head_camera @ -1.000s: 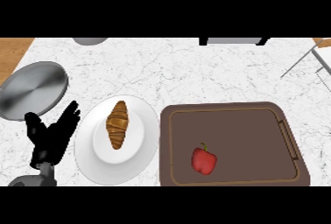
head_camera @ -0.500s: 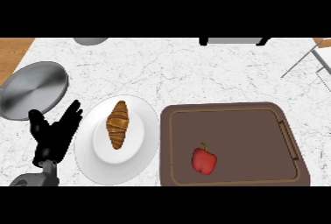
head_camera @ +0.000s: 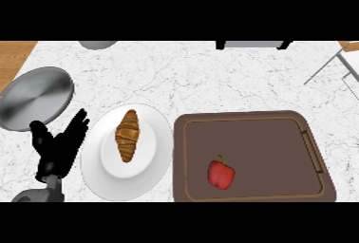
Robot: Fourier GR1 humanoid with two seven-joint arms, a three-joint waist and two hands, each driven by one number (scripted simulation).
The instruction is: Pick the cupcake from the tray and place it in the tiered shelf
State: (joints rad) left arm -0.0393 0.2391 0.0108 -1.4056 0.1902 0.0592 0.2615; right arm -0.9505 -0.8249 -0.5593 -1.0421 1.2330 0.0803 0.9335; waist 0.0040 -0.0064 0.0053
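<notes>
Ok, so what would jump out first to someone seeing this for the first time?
A red pepper lies alone on the brown tray at the right. Left of the tray, a croissant sits on a white plate. The black left hand rests open at the left edge, fingers up, beside the plate.

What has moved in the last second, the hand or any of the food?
Nothing visibly changed. The left hand rests open beside the plate, the croissant lies on that plate, and the red fruit sits on the brown tray.
</notes>
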